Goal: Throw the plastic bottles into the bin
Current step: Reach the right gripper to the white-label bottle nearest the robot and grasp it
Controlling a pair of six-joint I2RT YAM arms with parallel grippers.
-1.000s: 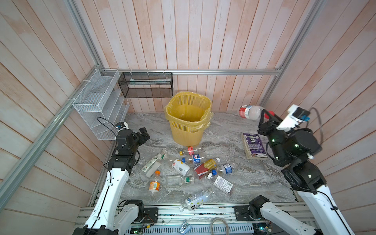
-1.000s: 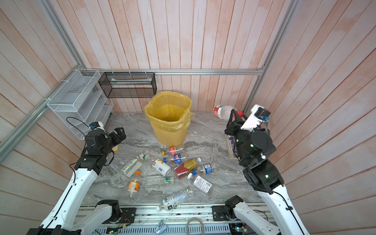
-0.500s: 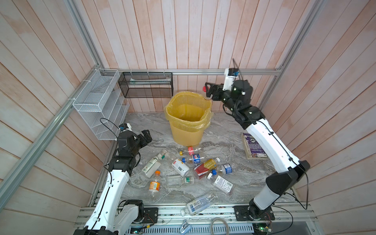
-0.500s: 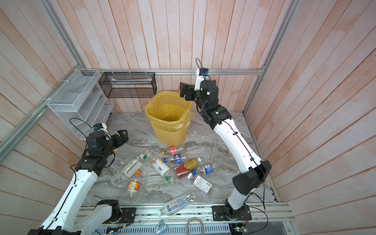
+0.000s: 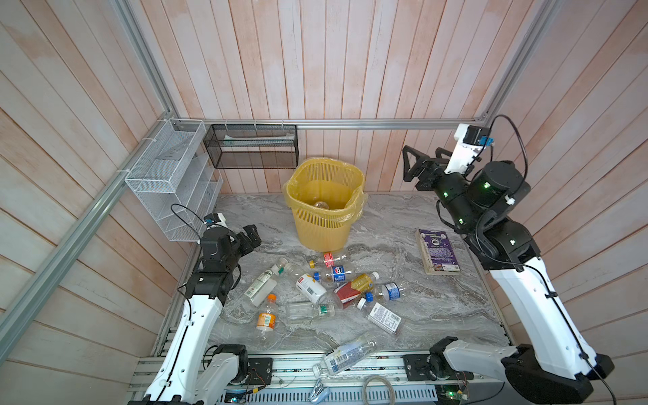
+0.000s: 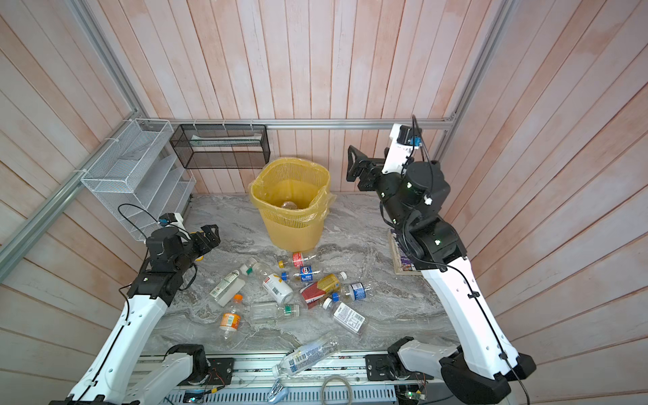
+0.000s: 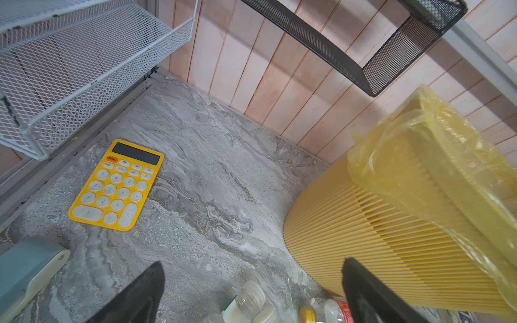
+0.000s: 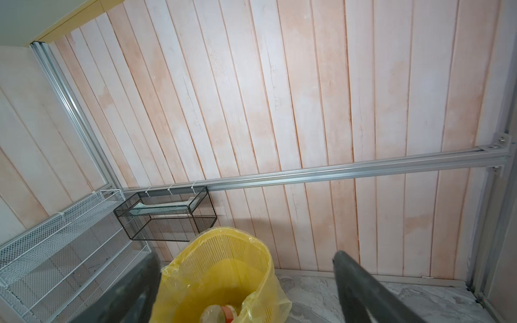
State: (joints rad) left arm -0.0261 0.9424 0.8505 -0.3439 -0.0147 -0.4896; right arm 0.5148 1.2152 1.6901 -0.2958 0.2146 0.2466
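The yellow lattice bin [image 5: 324, 224] [image 6: 292, 224] with its yellow bag stands at the back middle of the marble table. One bottle [image 5: 321, 205] [image 8: 221, 313] with a red label lies at its bottom. Several plastic bottles [image 5: 312, 287] [image 6: 277, 287] lie scattered in front of the bin, and one clear bottle [image 5: 345, 354] rests on the front rail. My right gripper [image 5: 422, 159] [image 6: 368, 163] [image 8: 246, 256] is raised to the right of the bin, open and empty. My left gripper [image 5: 249, 238] [image 6: 209, 234] [image 7: 251, 263] hovers low at the left, open, with bottle caps [image 7: 250, 297] just below it.
A purple book [image 5: 436, 254] lies at the right beneath my right arm. A yellow calculator [image 7: 117, 184] lies by the left wall. A white wire rack [image 5: 171, 182] and a black mesh basket [image 5: 250, 150] hang on the walls behind.
My right arm swung over the bin, opened and dropped the red-labelled bottle in, then drew back to the right. The clear front bottle rolled further onto the rail. The left gripper edged right.
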